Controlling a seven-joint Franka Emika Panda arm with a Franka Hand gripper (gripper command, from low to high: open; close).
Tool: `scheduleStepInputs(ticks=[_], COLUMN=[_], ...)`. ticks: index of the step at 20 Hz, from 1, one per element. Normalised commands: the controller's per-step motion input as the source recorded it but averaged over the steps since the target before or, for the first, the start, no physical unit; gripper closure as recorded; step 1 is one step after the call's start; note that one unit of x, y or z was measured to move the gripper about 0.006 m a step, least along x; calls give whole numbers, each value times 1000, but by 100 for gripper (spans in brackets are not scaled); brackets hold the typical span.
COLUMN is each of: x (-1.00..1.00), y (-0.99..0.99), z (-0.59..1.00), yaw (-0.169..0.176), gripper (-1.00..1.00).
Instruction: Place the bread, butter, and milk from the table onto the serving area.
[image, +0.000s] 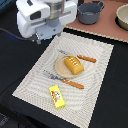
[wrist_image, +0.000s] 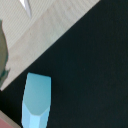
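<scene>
The bread (image: 73, 65) lies on the round tan plate (image: 61, 68) on the beige striped serving area (image: 95, 52). The butter (image: 57, 96) lies flat on the mat's near part. The milk (wrist_image: 36, 102) shows clearly only in the wrist view, a pale-blue carton on the black table (wrist_image: 90, 75) just off the mat's edge (wrist_image: 55, 25). In the exterior view my gripper's grey bracket hides most of the milk. My gripper (image: 40, 38) hangs at the mat's far left corner, above the table; its fingers do not show clearly, and nothing is seen in them.
A pinkish-brown board (image: 107, 25) at the back carries a grey pot (image: 91, 12) and a bowl (image: 123, 16). An orange-handled knife (image: 86, 58) and fork (image: 70, 82) flank the plate. The black table (image: 15, 65) surrounds the mat.
</scene>
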Motion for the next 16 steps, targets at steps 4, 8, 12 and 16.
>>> scheduleStepInputs(ticks=[4, 8, 12, 16], x=[-836, -761, -656, -567], y=[667, 564, 454, 344], z=[0, -32, -50, -192], yaw=[29, 81, 138, 196], gripper=[-100, -100, -100, -100])
